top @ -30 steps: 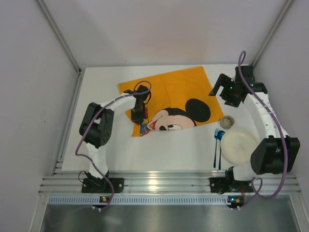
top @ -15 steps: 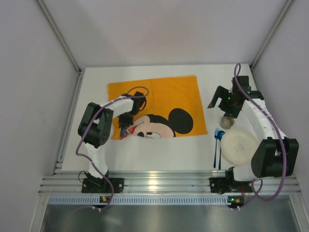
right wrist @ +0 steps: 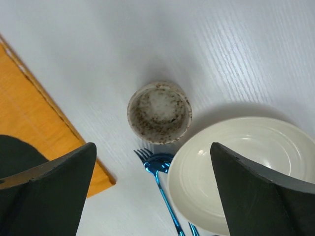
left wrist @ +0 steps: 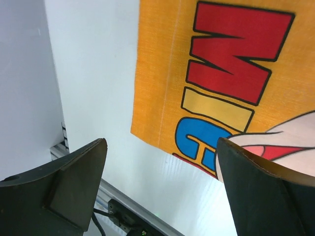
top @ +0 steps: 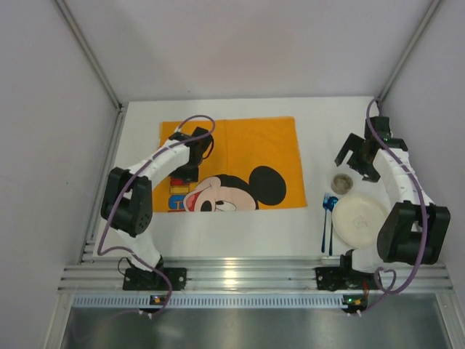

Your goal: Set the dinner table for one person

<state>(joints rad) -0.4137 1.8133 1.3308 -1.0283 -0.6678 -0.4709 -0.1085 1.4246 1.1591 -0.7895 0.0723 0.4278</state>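
White bench [top: 240, 225] fills the booth, and the orange placemat [top: 247, 145] lies flat and square near its middle, where a setting belongs. My left hand [left wrist: 160, 164] hangs wide and empty over the mat's near-left corner. My right hand [right wrist: 152, 167], equally wide, hovers above the speckled cup [right wrist: 159, 112]. The plate [right wrist: 246, 167] and blue cutlery [top: 326, 222] wait off the mat's right edge, so I judge the cup gets picked up next.
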